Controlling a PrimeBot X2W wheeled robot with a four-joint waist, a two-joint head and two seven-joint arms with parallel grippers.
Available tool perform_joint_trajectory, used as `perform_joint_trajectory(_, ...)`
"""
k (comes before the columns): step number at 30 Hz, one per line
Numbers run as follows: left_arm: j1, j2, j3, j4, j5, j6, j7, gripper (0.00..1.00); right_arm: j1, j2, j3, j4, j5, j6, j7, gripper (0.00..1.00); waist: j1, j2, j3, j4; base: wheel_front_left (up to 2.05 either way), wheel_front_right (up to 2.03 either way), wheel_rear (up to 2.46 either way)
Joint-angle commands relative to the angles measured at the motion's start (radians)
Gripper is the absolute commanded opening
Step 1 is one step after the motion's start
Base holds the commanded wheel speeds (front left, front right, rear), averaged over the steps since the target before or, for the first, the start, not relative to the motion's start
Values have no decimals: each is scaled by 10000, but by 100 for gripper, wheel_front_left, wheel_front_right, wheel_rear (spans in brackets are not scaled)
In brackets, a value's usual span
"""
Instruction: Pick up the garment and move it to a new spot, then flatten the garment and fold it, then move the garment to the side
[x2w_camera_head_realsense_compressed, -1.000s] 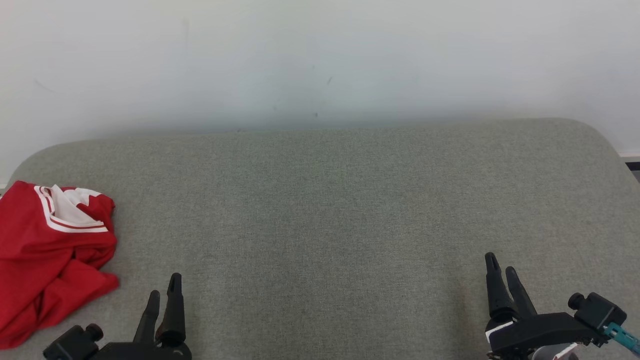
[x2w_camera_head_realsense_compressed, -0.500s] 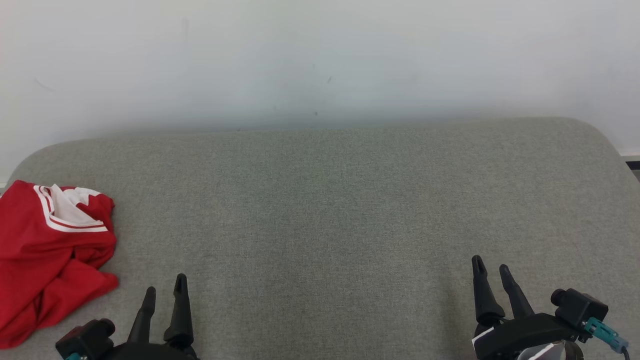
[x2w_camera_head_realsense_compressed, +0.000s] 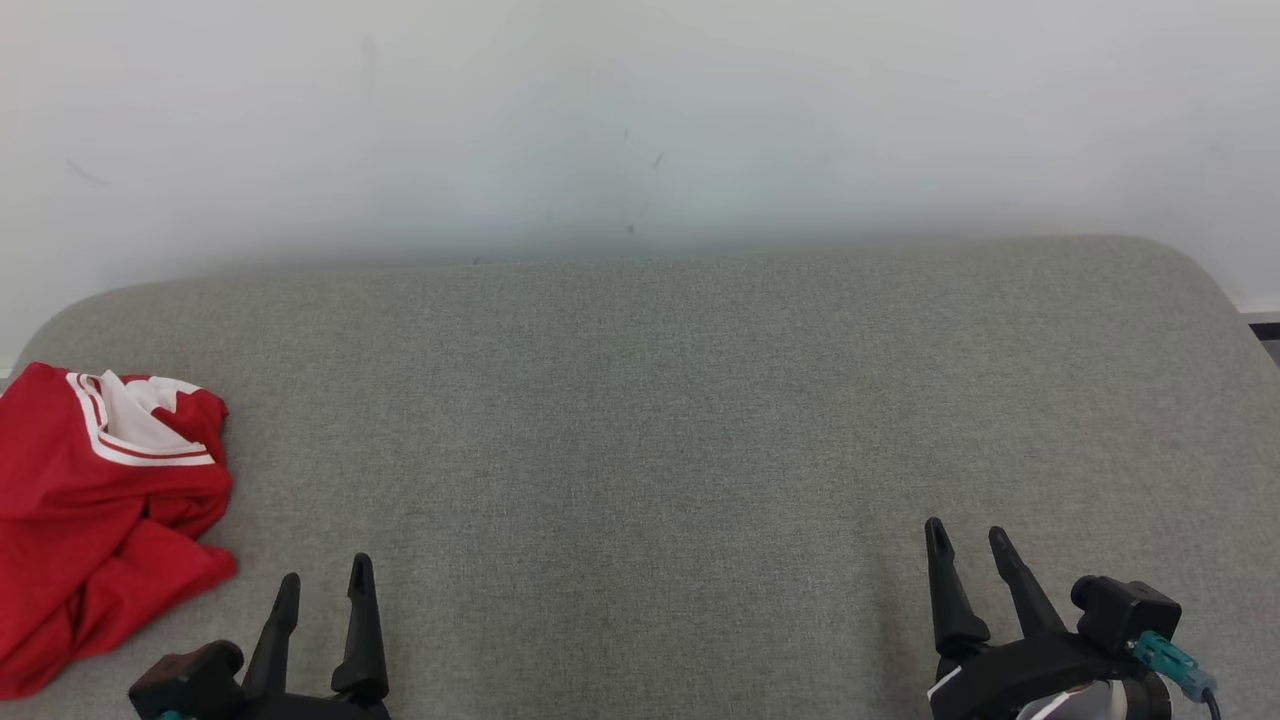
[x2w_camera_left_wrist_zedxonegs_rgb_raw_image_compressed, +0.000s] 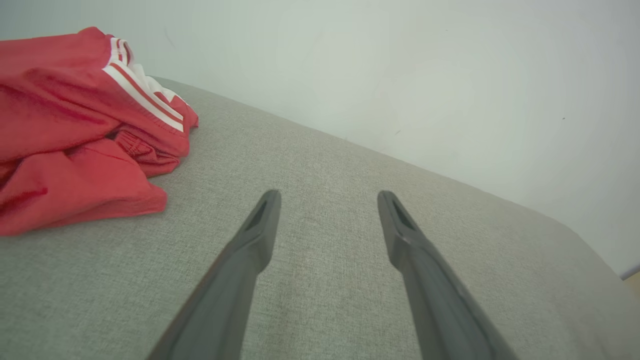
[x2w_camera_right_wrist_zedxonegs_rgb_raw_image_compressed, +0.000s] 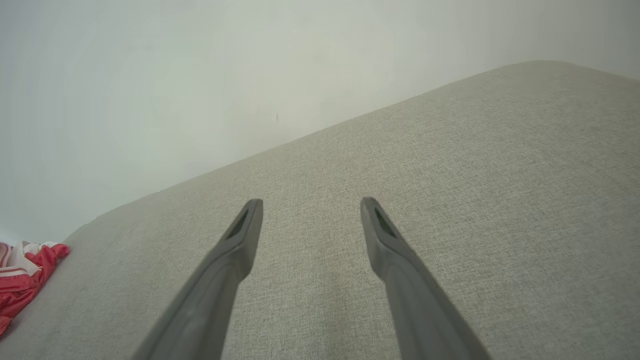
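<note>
Both grippers have turned at the wrist but kept their places since a second ago, while the garment has not stirred, so nothing of the task looks begun: the picking up is still ahead.

At the far left, the garment (x2w_camera_head_realsense_compressed: 100, 520) lies in a crumpled red heap with white stripes on the grey cushion (x2w_camera_head_realsense_compressed: 640, 400), hard against its left end and partly cut off by the frame. It is neither flat nor folded. Whether it is a shirt or shorts is hard to say from these folds, though the left wrist view shows what may be a gathered waistband.

Just to its right, the left gripper (x2w_camera_head_realsense_compressed: 324, 568) sits where it was before, and its two dark fingers now read as clearly parted, where earlier they looked closer together. That is probably the wrist turning rather than any opening. It holds nothing, with its fingers pointing away from the robot over bare cushion. In the left wrist view the heap lies up and to the left of the fingertips, near but apart, so reaching it calls for a swing to the left.

The middle of the cushion is bare, which suits it as the new spot.

At the right, the right gripper (x2w_camera_head_realsense_compressed: 966, 526) has likewise turned in place. Its fingers are spread and empty, hovering over the cushion, well apart from the garment.
</note>
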Motion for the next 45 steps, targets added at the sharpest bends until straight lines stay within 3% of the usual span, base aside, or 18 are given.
perform_joint_trajectory(1,12,72,5,-87,243,62,-84,100,-136,-25,32,-11,-275,-14,-89,100,0,-1,-3,0,0,0,0)
perform_joint_trajectory(45,62,-79,183,671,3112,-55,-968,100,40,-30,537,432,-2914,-20,-972,100,0,-1,-115,-19,0,0,0)
